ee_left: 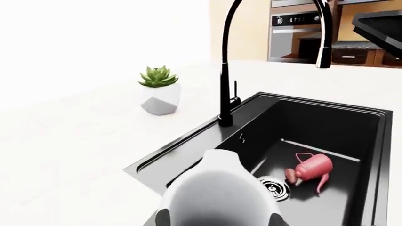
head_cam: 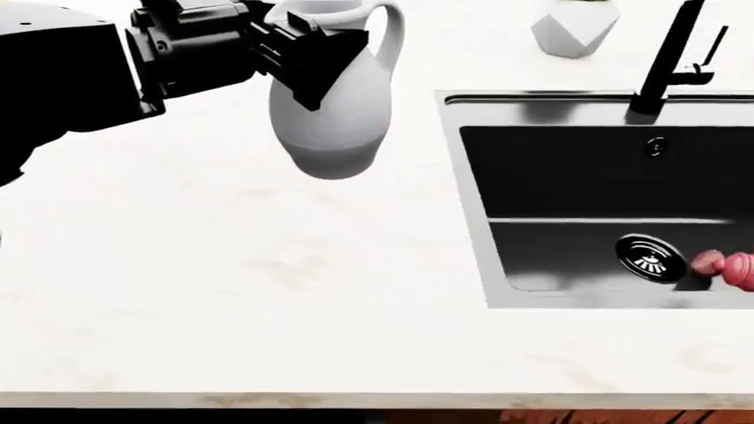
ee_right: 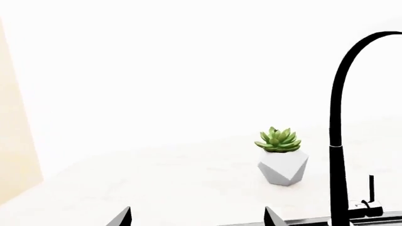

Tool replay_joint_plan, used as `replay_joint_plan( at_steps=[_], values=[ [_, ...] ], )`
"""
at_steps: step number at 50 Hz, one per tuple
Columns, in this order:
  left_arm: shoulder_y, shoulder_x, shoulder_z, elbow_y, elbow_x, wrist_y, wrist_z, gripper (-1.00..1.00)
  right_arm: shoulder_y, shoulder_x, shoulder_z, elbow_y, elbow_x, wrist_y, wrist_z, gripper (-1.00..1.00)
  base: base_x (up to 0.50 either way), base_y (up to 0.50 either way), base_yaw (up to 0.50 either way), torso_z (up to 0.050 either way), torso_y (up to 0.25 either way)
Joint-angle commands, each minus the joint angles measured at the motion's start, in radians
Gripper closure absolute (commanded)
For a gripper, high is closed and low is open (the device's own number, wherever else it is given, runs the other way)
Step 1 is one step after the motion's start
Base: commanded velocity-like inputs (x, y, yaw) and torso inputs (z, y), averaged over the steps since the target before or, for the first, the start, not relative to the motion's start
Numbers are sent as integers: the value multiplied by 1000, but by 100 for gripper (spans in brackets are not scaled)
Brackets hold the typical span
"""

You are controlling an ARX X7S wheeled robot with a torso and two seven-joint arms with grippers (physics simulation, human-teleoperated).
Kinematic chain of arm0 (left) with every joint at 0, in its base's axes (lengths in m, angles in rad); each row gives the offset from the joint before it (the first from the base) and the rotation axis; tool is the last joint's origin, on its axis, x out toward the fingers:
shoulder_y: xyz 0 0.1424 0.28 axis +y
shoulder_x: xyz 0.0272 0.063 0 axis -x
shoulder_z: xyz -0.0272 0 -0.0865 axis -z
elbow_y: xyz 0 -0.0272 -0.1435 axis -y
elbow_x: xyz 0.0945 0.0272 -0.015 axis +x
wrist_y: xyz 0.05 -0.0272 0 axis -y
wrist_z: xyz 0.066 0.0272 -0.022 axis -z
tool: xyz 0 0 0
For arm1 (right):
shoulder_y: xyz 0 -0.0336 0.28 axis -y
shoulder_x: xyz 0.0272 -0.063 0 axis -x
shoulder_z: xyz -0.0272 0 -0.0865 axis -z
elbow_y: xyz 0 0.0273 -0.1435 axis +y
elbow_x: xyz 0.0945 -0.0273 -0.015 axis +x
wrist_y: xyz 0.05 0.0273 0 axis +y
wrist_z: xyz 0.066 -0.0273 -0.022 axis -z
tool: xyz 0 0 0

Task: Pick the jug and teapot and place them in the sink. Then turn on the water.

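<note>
My left gripper (head_cam: 309, 49) is shut on the neck of the white-grey jug (head_cam: 335, 110) and holds it in the air above the counter, left of the sink (head_cam: 471, 203). In the left wrist view the jug (ee_left: 217, 195) fills the near part, over the sink's left rim (ee_left: 182, 157). The pink-red teapot (ee_left: 312, 168) lies on its side in the black basin beside the round drain (ee_left: 274, 187); it shows at the head view's right edge (head_cam: 739, 268). No water runs from the black tap (ee_left: 225, 84). My right gripper (ee_right: 196, 220) is open and empty, facing the tap (ee_right: 336, 155).
A small white faceted vase with a green plant (head_cam: 575, 22) stands on the counter behind the sink, left of the tap's base (head_cam: 651, 102). It also shows in the right wrist view (ee_right: 283, 165). An oven and cabinets (ee_left: 295, 33) stand far behind.
</note>
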Motion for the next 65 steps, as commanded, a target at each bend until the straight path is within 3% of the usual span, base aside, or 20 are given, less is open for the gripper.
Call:
replay_joint_plan(
  at_steps=[1,16,43,56,65],
  values=[
    [-49,14,-34,-21,-4,8,1,100,22,9,-20,7,10,2,6,-100,-132,-500,0,0,0],
    [-44,18,-27,-51,14,29,12,100,87,-18,140,-32,127,-25,161,-100,-141,-500,0,1,1],
    [-64,18,-14,-118,51,50,19,100,60,-25,109,-28,121,-73,146,-100,-143,-500,0,1,2],
    [-72,22,-6,-141,64,53,17,100,33,-48,111,-40,116,-97,197,-100,21,-229,0,1,2],
    [-85,22,-1,-157,71,48,15,100,78,-3,73,9,101,-78,166,-100,48,-404,0,1,2]
  ],
)
